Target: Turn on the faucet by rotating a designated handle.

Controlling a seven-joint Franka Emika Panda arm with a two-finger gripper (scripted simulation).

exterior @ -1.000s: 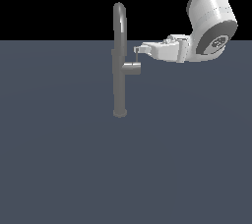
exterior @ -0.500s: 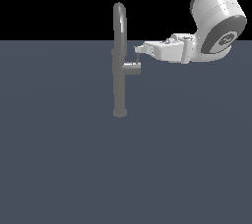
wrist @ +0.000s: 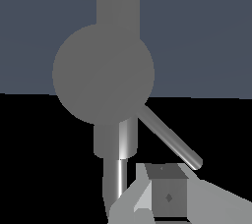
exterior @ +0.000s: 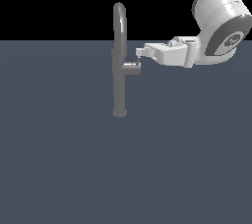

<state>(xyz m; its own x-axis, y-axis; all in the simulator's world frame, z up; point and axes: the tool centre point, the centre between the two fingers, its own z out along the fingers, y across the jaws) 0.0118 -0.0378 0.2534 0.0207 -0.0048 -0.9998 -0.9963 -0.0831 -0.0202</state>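
Faucet (exterior: 118, 70) stands upright on the tabletop (exterior: 64, 159), roughly mid-scene, arched spout on top. Handle (exterior: 131, 68) is the short stub sticking out of the column toward the exterior view's right, about halfway up.

End effector (exterior: 141, 53) comes in horizontally from the exterior view's right, tip just above and beside the stub's outer end. From this angle I can't say whether it touches; looks very close or just in contact.

Key relation: the handle sits directly ahead of and slightly below the end effector. The stub's long axis runs horizontal, nearly in line with my approach axis. So the rotation has to come from pushing the lever rod sideways around that axis, not from pushing along it.

The wrist view gives what the exterior view hides: I'm looking end-on at the stub's round face (wrist: 103, 73), and the thin lever rod (wrist: 170, 138) runs diagonally out from it, free end toward one fingertip (wrist: 167, 196). The rod is only faintly visible in the exterior view. The rod tip and fingertip look near each other, with a small gap visible, though depth is ambiguous.

The exterior view gives height and standoff to the column; the wrist view doesn't.

End effector state: only one finger is clearly in frame, so I cannot tell whether the fingers are apart or together. Nothing is clamped as far as I can see.

My read: contact with the rod not yet confirmed, but turn already under way.
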